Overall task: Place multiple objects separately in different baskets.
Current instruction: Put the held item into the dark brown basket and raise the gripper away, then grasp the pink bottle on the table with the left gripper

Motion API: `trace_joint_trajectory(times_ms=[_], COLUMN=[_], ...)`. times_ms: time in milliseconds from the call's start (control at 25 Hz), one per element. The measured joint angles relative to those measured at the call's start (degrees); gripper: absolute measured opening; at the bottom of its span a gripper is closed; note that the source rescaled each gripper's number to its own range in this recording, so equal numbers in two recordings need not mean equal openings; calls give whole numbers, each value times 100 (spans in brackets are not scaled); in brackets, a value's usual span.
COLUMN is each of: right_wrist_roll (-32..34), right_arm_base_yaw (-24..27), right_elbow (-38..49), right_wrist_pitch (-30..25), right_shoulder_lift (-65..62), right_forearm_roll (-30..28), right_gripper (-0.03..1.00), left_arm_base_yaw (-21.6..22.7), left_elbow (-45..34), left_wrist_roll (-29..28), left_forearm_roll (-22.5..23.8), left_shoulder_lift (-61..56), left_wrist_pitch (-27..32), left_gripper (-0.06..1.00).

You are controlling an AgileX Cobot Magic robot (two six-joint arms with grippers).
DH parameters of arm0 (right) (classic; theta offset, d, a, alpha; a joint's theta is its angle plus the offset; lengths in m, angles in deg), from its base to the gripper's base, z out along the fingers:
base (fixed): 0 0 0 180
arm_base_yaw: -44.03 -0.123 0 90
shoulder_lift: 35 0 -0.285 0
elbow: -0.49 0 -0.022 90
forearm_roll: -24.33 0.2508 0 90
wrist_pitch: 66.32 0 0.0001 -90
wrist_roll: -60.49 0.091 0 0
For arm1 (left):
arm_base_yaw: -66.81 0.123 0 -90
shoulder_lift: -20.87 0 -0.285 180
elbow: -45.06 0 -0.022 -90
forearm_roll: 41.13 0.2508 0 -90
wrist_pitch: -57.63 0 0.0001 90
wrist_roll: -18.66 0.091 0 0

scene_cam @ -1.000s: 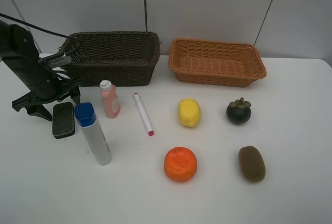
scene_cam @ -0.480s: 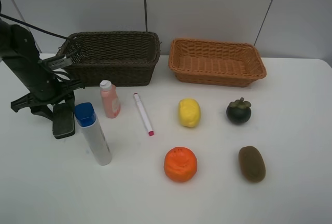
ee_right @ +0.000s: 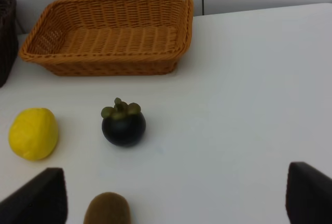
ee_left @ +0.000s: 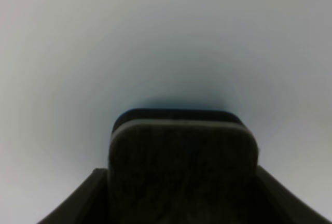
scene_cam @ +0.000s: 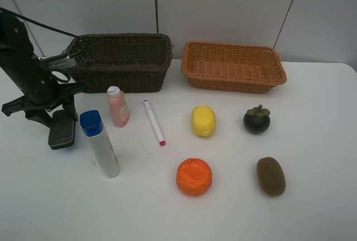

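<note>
Left gripper [scene_cam: 57, 123] jaws clamped on the sides of dark green rectangular eraser block [scene_cam: 62, 131], on left part of white table [scene_cam: 312, 140], just beside white blue-capped tube [scene_cam: 103, 152], in front of dark brown woven wicker basket [scene_cam: 122, 79]. Can't tell if the block is lifted. Right gripper [ee_right: 174, 195] jaws wide apart, holding nothing, high above the table.

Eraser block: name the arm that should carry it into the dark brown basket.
Left. The left gripper has its fingers on both sides of the eraser block, right beside the dark brown basket. The right gripper stands open and empty high above the table, far from the block.
</note>
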Motion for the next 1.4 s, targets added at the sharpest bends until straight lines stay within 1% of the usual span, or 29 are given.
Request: trace_joint_trajectory(times_ms=[120, 200, 280, 360, 480, 680, 720, 760, 840, 920, 1000, 1160, 1280, 1320, 1400], right_wrist_roll=[0, 0, 0, 0, 0, 0, 0, 0, 0, 0, 0, 0, 0, 0, 0], right_arm_base_yaw=[0, 0, 0, 0, 0, 0, 0, 0, 0, 0, 0, 0, 0, 0, 0], right_elbow=[0, 0, 0, 0, 0, 0, 0, 0, 0, 0, 0, 0, 0, 0, 0], right_wrist_pitch=[0, 0, 0, 0, 0, 0, 0, 0, 0, 0, 0, 0, 0, 0, 0], right_shoulder_lift=[0, 0, 0, 0, 0, 0, 0, 0, 0, 0, 0, 0, 0, 0, 0], right_forearm_roll=[0, 0, 0, 0, 0, 0, 0, 0, 0, 0, 0, 0, 0, 0, 0], right_gripper=[99, 99, 99, 99, 99, 99, 99, 99, 99, 99, 99, 99, 99, 99, 99], left_arm_base_yaw=[0, 0, 0, 0, 0, 0, 0, 0, 0, 0, 0, 0, 0, 0, 0], left_elbow=[130, 385, 747, 1242, 1988, 3253, 3504, 3756, 4232, 4749, 5164, 5868, 6165, 6192, 6161], left_wrist_roll=[232, 361, 452, 511, 554, 836, 879, 913, 942, 942, 923, 821, 766, 761, 761], left_forearm_roll=[-20, -36, -36, -39, -39, -39, -39, -39, -39, -43, -72, -84, -57, -33, -23], left_shoulder_lift=[-853, -1377, -1735, -1777, -1342, 141, 439, 668, 1133, 1439, 1608, 1632, 1626, 1626, 1602], left_wrist_pitch=[284, 304, 125, -129, -384, -469, -461, -407, -127, 358, 1001, 2264, 3151, 3291, 3345], left_gripper=[58, 58, 58, 58, 58, 59, 61, 68, 86, 94, 96, 97, 97, 97, 97])
